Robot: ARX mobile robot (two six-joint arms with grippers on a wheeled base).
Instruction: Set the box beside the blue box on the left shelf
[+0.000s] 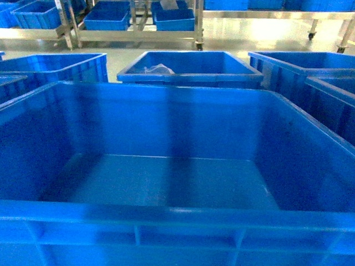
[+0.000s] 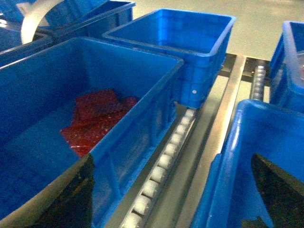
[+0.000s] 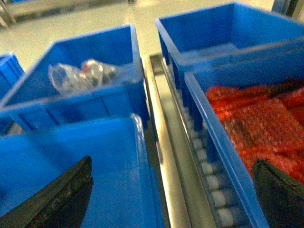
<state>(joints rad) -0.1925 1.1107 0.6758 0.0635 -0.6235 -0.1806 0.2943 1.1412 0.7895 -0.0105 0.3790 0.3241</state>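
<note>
The box [image 1: 177, 213], a large bright-blue empty crate, fills the head view; neither gripper shows there. In the left wrist view its left wall [image 2: 228, 156] rises at the right, and the shelf's roller track [image 2: 164, 161] separates it from a blue box with red contents [image 2: 47, 95]. My left gripper [image 2: 173, 199] is open, one finger over the red contents, the other inside the box. In the right wrist view my right gripper [image 3: 171, 197] is open too. Its left finger is inside the box [image 3: 71, 147] and its right finger is over another red-filled crate [image 3: 223, 133].
Beyond the box stands a crate with clear plastic bags [image 1: 188, 64] [image 3: 95, 47]. More blue crates flank it at left [image 1: 55, 66] and right [image 1: 310, 72]. An empty crate [image 2: 190, 38] sits further along the track. Racks with crates [image 1: 111, 19] line the back.
</note>
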